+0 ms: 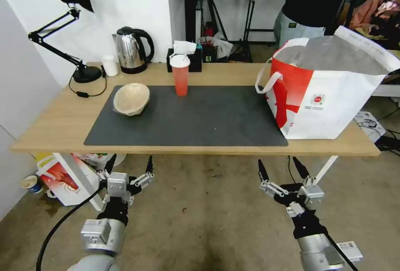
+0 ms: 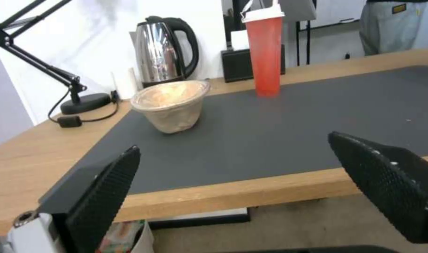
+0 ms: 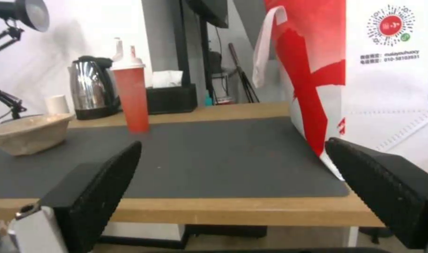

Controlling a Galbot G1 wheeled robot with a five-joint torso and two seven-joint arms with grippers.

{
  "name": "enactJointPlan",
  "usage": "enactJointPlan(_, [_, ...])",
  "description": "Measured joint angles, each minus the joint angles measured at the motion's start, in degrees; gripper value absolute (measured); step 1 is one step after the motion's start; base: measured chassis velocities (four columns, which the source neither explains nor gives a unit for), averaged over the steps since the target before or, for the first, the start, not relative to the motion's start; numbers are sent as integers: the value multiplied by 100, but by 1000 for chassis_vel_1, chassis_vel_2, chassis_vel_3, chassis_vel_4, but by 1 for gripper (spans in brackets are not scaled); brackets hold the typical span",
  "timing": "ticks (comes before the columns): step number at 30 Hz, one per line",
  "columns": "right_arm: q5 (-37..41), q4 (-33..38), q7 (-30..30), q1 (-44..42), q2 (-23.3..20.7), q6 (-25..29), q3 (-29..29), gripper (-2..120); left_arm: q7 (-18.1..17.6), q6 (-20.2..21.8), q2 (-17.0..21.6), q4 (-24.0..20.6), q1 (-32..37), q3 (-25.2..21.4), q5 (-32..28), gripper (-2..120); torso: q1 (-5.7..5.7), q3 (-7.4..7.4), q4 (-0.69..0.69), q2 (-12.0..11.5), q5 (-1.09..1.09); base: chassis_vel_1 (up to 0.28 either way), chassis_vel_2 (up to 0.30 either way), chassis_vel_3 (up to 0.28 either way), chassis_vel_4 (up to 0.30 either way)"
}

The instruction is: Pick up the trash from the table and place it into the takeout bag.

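Note:
On the dark mat of the light-wood table (image 1: pixel 54 125) a beige fibre bowl (image 1: pixel 131 98) (image 2: pixel 171 104) (image 3: pixel 29 133) sits at the left, upright on its base. A tall red cup with a white lid (image 1: pixel 180 75) (image 2: pixel 265 49) (image 3: pixel 131 96) stands upright near the mat's far edge. The red-and-white takeout bag (image 1: pixel 329 88) (image 3: pixel 364 77) stands open at the table's right end, its foil lining showing. My left gripper (image 1: pixel 129 166) (image 2: pixel 232 175) and right gripper (image 1: pixel 283 170) (image 3: pixel 232 175) hang open below the table's near edge, both holding nothing.
A black desk lamp (image 1: pixel 75 25), a small white cup (image 1: pixel 110 65), a steel kettle (image 1: pixel 131 50) and a black tissue box (image 1: pixel 185 59) line the far edge. A smaller white bag with a crayfish picture (image 1: pixel 66 179) stands on the floor under the left end. A person stands behind the takeout bag.

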Motion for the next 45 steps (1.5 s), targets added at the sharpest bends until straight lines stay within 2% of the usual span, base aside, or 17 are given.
enactJointPlan(12, [-8,76,266,-60,32,-342,-84,100,0,0,0,0,-1,0,0,100,0,0,0,0,0,0,0,0,0])
enactJointPlan(45, [26,-70,308,76,116,-306,-61,100,0,0,0,0,0,0,0,100,0,0,0,0,0,0,0,0,0])
